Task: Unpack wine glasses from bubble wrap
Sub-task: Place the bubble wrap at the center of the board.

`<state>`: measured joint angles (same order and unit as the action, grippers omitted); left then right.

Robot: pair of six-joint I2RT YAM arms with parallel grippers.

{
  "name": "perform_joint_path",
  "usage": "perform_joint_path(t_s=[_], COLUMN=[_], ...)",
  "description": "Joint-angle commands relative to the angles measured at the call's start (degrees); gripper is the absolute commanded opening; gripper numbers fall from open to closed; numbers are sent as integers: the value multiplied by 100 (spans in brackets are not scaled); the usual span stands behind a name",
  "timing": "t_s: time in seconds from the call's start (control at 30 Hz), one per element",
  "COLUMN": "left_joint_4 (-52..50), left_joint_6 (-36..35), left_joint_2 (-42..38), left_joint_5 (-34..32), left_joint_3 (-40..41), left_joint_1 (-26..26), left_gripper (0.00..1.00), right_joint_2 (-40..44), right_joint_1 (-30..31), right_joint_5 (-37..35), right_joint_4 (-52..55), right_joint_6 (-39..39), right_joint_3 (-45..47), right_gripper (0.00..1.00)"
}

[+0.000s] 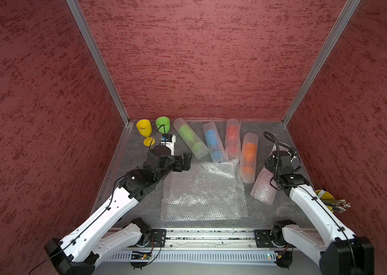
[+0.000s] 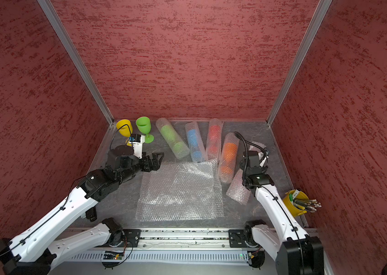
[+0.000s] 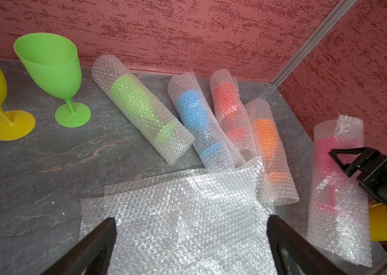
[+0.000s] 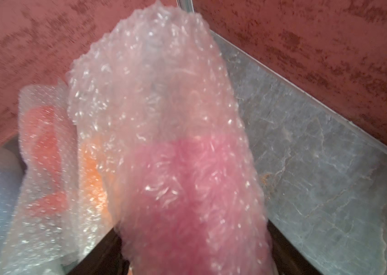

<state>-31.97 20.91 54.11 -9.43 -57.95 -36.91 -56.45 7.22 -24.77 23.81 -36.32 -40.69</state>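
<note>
A yellow wine glass (image 1: 144, 129) and a green wine glass (image 1: 162, 125) stand bare and upright at the back left. Four bubble wrap rolls lie in a row behind the middle, holding a green (image 1: 190, 140), a blue (image 1: 214, 142), a red (image 1: 232, 139) and an orange (image 1: 249, 157) glass. A fifth roll (image 1: 262, 188), with a pink glass inside, is held up off the table at the right. My right gripper (image 4: 191, 250) is shut on that roll, which fills the gap between the fingers. My left gripper (image 3: 191, 238) hangs open over the far left corner of a flat bubble wrap sheet (image 1: 202, 190).
A yellow bucket of pencils (image 2: 292, 202) stands at the right edge, close behind my right arm. Red walls close in the back and both sides. The flat sheet's far edge touches the blue and orange rolls. A metal rail (image 1: 211, 234) runs along the front.
</note>
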Motion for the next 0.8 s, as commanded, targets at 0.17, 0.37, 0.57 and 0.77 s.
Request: perform_joint_path(t_s=[0.17, 0.37, 0.57, 0.77], left_joint_4=[46, 26, 0, 3], left_joint_6=[-78, -80, -93, -111], left_joint_2=[73, 122, 118, 153], left_joint_5=[-167, -234, -304, -298], left_joint_3=[45, 50, 52, 39], left_joint_1=[57, 62, 87, 96], left_gripper=[100, 100, 100, 100], right_joint_2=[300, -421, -1234, -2010], right_joint_1=[135, 1594, 3370, 4250], right_joint_5=[2094, 3432, 3060, 2092], right_joint_4=[870, 852, -623, -1901], right_joint_6=[572, 84, -1331, -2476], right_joint_3=[-1235, -2024, -1505, -930], right_gripper=[71, 71, 71, 72])
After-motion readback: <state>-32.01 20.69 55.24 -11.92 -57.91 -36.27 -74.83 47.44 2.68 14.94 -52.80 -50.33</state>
